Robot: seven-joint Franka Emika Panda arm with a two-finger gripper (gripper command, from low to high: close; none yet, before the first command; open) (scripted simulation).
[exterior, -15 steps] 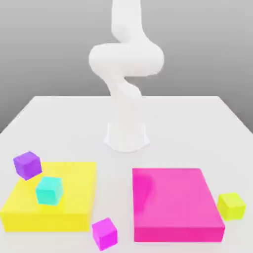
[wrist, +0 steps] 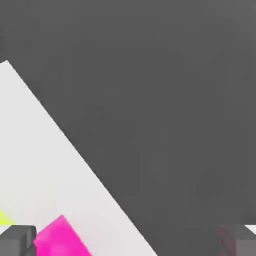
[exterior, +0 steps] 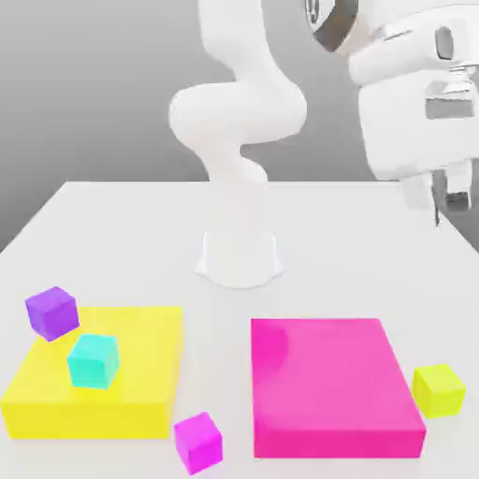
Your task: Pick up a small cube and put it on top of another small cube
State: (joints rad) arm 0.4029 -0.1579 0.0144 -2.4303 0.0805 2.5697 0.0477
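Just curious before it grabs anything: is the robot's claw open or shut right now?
Open. In the hand view the two fingertips of the gripper sit far apart at opposite corners, with nothing between them.

Small cube (exterior: 438, 389) just beside flat block (exterior: 332, 384), on exterior view's right, on table (exterior: 131, 234)

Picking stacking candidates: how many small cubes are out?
4: small purple cube and small teal cube on the flat yellow block; small magenta cube before it; small lime cube beside the flat pink block.
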